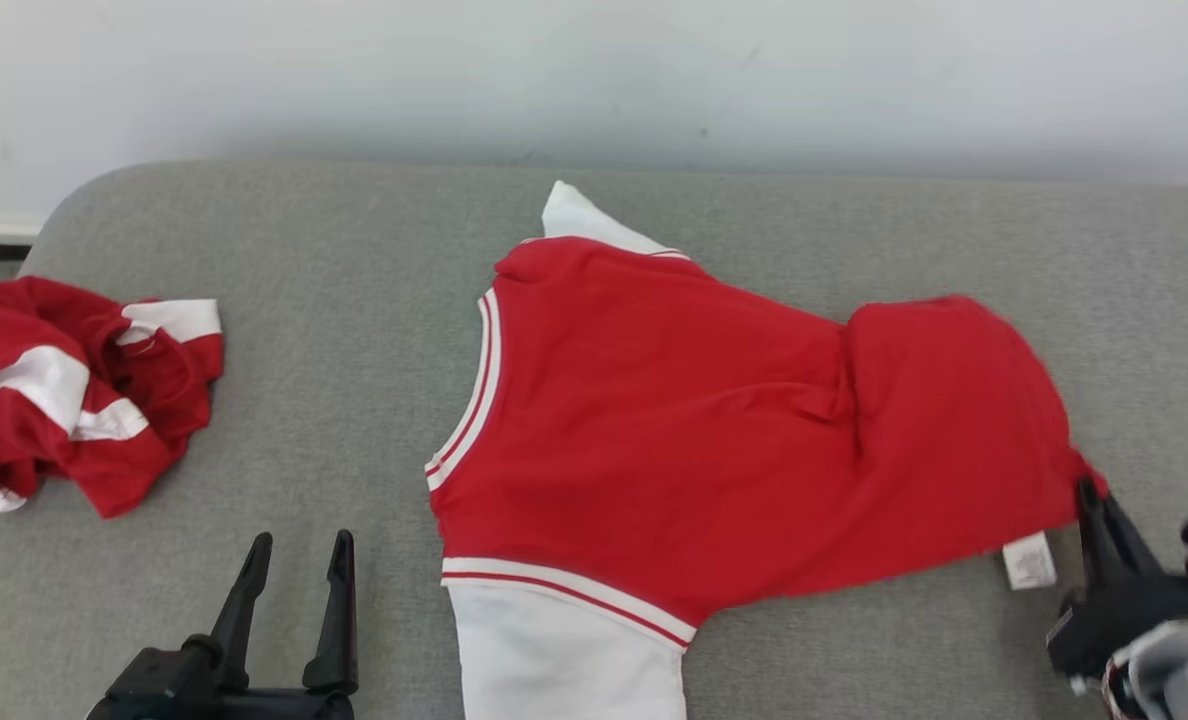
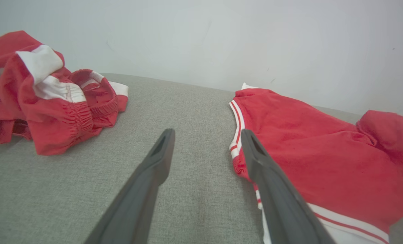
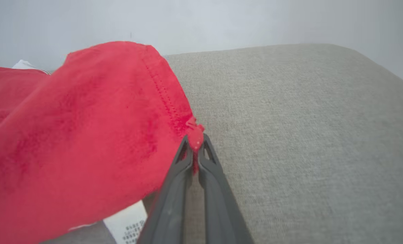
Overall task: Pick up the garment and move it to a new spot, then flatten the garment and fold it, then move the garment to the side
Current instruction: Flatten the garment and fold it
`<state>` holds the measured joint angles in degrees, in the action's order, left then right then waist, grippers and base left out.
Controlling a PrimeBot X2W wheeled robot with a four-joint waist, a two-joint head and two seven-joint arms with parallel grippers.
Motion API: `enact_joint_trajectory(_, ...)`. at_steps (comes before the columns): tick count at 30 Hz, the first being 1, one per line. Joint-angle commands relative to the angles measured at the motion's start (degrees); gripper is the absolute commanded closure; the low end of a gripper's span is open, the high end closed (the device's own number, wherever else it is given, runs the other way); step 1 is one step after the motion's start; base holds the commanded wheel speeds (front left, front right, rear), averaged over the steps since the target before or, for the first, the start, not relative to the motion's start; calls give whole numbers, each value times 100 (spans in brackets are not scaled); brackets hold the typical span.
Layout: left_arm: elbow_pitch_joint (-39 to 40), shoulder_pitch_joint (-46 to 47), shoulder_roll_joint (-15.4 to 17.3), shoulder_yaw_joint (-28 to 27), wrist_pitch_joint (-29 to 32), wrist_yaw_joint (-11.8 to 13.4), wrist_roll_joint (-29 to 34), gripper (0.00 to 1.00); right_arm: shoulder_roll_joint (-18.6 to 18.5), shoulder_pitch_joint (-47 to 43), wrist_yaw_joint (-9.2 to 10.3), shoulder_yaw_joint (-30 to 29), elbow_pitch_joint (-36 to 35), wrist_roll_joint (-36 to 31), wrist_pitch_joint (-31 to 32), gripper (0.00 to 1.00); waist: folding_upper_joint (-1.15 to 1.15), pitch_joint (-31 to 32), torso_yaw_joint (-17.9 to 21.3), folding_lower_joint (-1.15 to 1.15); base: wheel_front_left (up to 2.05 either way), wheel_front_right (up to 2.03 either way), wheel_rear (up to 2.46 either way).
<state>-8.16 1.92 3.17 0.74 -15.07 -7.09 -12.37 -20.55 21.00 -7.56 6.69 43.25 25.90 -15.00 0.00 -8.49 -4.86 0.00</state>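
Pale wall [image 1: 594, 70] at the back, w/ a grey cloth pad [image 1: 354, 250] in front of it, rounded at its far-left corner.

Biggest thing on the pad is the red top [image 1: 704, 430], lying mid to right. Its body is mostly flat, w/ one crease running across it approx. a third in from the right end. The left edge has white-and-red striped trim. One white sleeve [image 1: 564, 650] runs off the near side and another white bit pokes out at the far side. The right end is humped up off the pad, not flat.

Crumpled red-and-white shorts [image 1: 74, 390] w/ an elastic waistband sit at the far left of the pad, well apart from the top, w/ bare grey between them.

The L gripper [image 1: 302, 545] is at the near edge, over that bare strip between the shorts and the top. Its fingers are spread wide w/ nothing in them. In its wrist view, one finger sits just beside the top's striped trim. The tips don't touch the pad.

The R gripper [image 3: 196, 144] is at the top's right end, near corner. Its fingers are clamped tight on a small nub of red hem, right at the stitched seam, w/ the cloth rising away from the tips.

A small white label [image 1: 1029, 560] w/ print too tiny to read hangs under the hem, just beside the R fingers.
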Motion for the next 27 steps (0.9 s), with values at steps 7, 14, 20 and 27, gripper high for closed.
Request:
enact_joint_trajectory(7,67,-203,-2,-117,-13,20,12,0,252,-1288,16,-488,-1024,219,-2,100,0,272,410,0,0,0,0)
enact_joint_trajectory(14,72,-274,13,-167,-13,12,42,0,471,-1761,15,-860,-1703,-211,-8,0,0,407,558,0,0,0,0)
enact_joint_trajectory(20,85,-358,51,-230,-13,4,59,0,697,-1913,16,-1060,-2596,-896,-19,0,0,589,518,0,0,0,0)
enact_joint_trajectory(27,101,-473,92,-318,-13,6,89,0,939,-2067,16,-892,-3627,-1307,-23,0,0,795,431,0,0,0,0)
